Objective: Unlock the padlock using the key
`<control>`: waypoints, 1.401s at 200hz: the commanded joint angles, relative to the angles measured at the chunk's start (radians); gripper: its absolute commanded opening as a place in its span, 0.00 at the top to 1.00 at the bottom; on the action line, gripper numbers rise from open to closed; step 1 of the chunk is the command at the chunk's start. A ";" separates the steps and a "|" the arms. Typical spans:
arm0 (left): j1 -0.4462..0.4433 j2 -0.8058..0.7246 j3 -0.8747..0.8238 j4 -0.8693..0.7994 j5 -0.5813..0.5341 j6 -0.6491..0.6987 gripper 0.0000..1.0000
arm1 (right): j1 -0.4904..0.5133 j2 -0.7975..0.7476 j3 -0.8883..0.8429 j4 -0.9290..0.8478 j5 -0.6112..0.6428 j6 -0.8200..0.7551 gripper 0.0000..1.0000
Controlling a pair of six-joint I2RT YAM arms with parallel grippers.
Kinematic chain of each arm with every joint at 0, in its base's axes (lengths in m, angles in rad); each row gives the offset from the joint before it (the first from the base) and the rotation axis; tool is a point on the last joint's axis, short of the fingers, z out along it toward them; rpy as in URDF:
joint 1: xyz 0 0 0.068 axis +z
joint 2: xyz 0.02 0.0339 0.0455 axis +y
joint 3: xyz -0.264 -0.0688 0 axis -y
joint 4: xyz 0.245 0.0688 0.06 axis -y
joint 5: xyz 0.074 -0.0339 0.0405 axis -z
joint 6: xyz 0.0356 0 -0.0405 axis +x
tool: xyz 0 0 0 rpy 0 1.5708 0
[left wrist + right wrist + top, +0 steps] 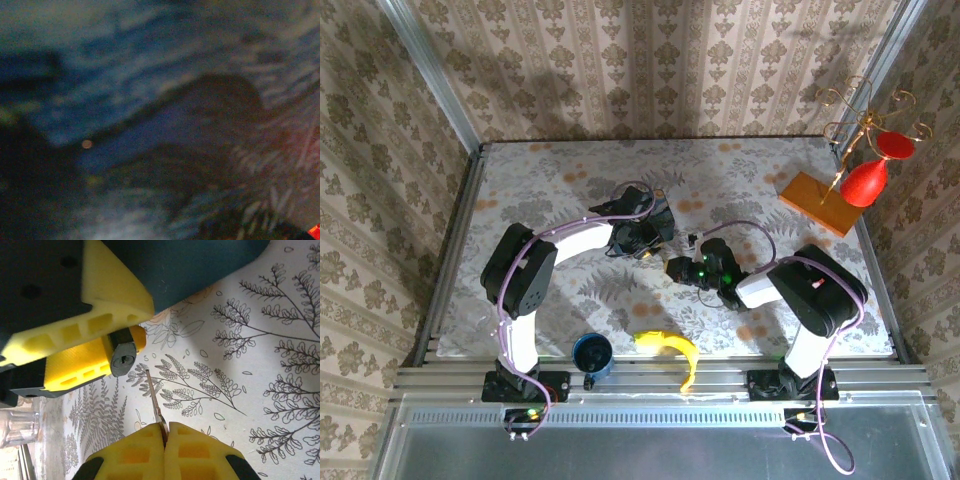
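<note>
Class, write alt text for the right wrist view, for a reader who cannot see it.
The right gripper pinches a thin key, blade pointing up toward the keyhole of a small dark padlock, tip just short of it. The left gripper holds the padlock above a fern-printed tablecloth.

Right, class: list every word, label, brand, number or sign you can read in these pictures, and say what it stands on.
No text can be read anywhere.
On the padlock, keyhole face: no legible marking.
On the key, blade seen edge-on: no stamp readable.
Left wrist view: too blurred to read anything.
Top view: the blue tin and the banana are too small to show lettering.
</note>
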 commanded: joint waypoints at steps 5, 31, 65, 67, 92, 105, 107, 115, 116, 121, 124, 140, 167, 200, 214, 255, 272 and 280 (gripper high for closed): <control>0.008 -0.007 -0.006 -0.038 0.065 -0.048 0.93 | -0.004 0.020 0.021 0.042 -0.018 0.004 1.00; 0.012 0.001 -0.004 -0.039 0.067 -0.049 0.93 | -0.004 0.013 0.026 0.041 -0.017 -0.004 1.00; 0.015 0.002 -0.004 -0.037 0.068 -0.049 0.93 | -0.007 -0.009 0.019 0.030 -0.011 -0.013 1.00; 0.014 0.002 -0.004 -0.037 0.068 -0.048 0.93 | -0.007 -0.011 0.019 0.029 -0.011 -0.015 1.00; 0.014 0.004 -0.005 -0.038 0.069 -0.046 0.93 | -0.007 -0.015 0.018 0.027 -0.009 -0.017 1.00; 0.015 0.004 -0.008 -0.036 0.071 -0.046 0.93 | -0.007 -0.012 0.020 0.031 -0.010 -0.014 1.00; 0.015 0.004 -0.008 -0.036 0.071 -0.047 0.93 | -0.008 -0.013 0.020 0.032 -0.010 -0.015 1.00; 0.016 0.003 -0.012 -0.033 0.071 -0.048 0.93 | -0.008 -0.011 0.020 0.035 -0.013 -0.015 1.00; 0.016 0.003 -0.012 -0.033 0.071 -0.048 0.93 | -0.008 -0.011 0.020 0.035 -0.013 -0.015 1.00; 0.016 0.002 -0.014 -0.032 0.071 -0.048 0.93 | -0.007 -0.011 0.020 0.036 -0.011 -0.014 1.00; 0.014 0.002 -0.014 -0.032 0.071 -0.048 0.93 | -0.007 -0.011 0.020 0.038 -0.011 -0.012 1.00; 0.015 0.002 -0.017 -0.030 0.069 -0.047 0.93 | -0.008 -0.011 0.020 0.044 -0.011 -0.012 1.00; 0.014 0.004 -0.019 -0.029 0.071 -0.046 0.93 | -0.007 -0.011 0.022 0.051 -0.012 -0.011 1.00; 0.014 0.005 -0.021 -0.025 0.071 -0.046 0.93 | -0.007 -0.008 0.030 0.048 -0.013 -0.010 1.00; 0.015 0.007 -0.021 -0.024 0.072 -0.044 0.93 | -0.008 -0.006 0.032 0.047 -0.014 -0.010 1.00; 0.015 0.005 -0.023 -0.026 0.070 -0.041 0.93 | -0.007 -0.007 0.037 0.044 -0.014 -0.013 1.00; 0.015 0.008 -0.024 -0.028 0.071 -0.041 0.93 | -0.007 -0.011 0.032 0.046 -0.011 -0.016 1.00; 0.014 0.008 -0.023 -0.029 0.072 -0.041 0.93 | -0.007 -0.013 0.032 0.044 -0.010 -0.016 1.00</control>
